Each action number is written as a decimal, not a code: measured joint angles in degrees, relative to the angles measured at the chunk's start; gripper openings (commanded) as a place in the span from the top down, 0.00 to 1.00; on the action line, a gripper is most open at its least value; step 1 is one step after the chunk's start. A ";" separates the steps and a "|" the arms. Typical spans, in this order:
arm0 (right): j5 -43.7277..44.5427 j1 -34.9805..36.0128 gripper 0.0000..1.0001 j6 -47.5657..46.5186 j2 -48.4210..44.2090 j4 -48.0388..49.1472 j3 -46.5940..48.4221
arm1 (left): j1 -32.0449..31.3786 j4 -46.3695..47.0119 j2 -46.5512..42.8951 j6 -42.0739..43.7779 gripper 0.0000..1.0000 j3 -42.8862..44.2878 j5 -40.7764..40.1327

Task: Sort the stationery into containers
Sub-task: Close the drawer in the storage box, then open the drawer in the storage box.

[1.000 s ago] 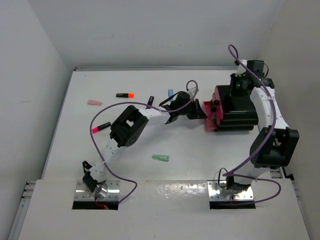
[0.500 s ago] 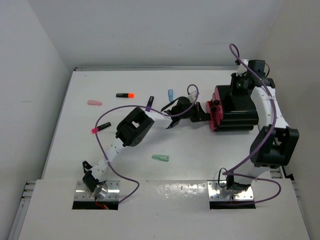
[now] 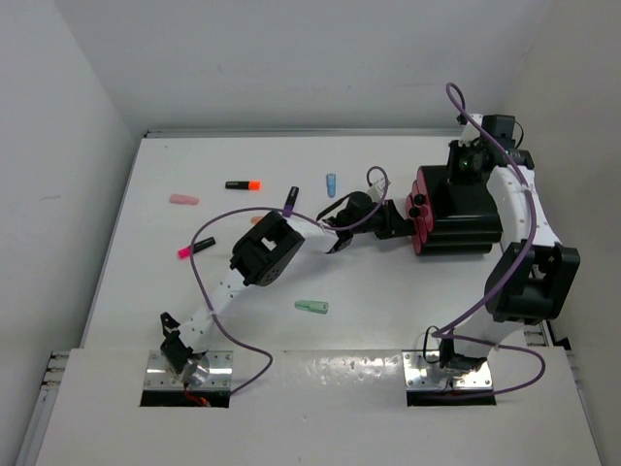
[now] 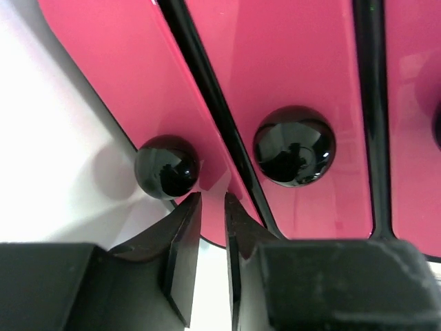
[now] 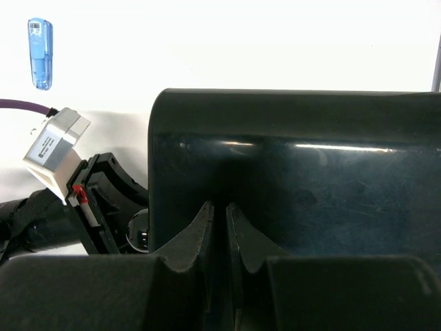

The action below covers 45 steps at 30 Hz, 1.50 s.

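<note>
the black box (image 3: 466, 218) is sitting by the counter's (image 3: 388, 311) right edge, its magenta drawers (image 4: 289, 76) facing the left edge. the left gripper (image 4: 212, 207) is pointing just under one black knob (image 4: 167, 167), fingers nearly together, holding nothing. the right gripper (image 5: 219, 210) is hanging over the box top, fingers almost touching, empty. stationery is lying toward the far left corner: a blue piece (image 3: 331, 183), an orange-tipped highlighter (image 3: 243, 183), a pink piece (image 3: 183, 200).

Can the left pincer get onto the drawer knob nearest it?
Probably yes: the knob sits just beyond the left pincer with nothing between, but the jaws look nearly shut and would need opening first.
</note>
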 measured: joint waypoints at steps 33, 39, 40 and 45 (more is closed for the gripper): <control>0.00 -0.04 0.88 -0.24 0.24 -1.11 1.11 | 3.96 8.76 -5.66 -5.86 0.49 -9.86 1.81; -0.04 -0.04 0.88 -0.22 0.28 -0.94 0.94 | 3.96 7.96 -5.66 -5.86 0.42 -8.20 1.88; -0.07 -0.04 0.88 -0.24 0.28 -0.90 0.87 | 3.96 7.98 -5.66 -5.86 0.41 -8.02 1.86; -0.07 -0.04 0.88 -0.24 0.37 -0.85 0.70 | 3.87 7.98 -5.66 -6.08 0.42 -7.21 1.79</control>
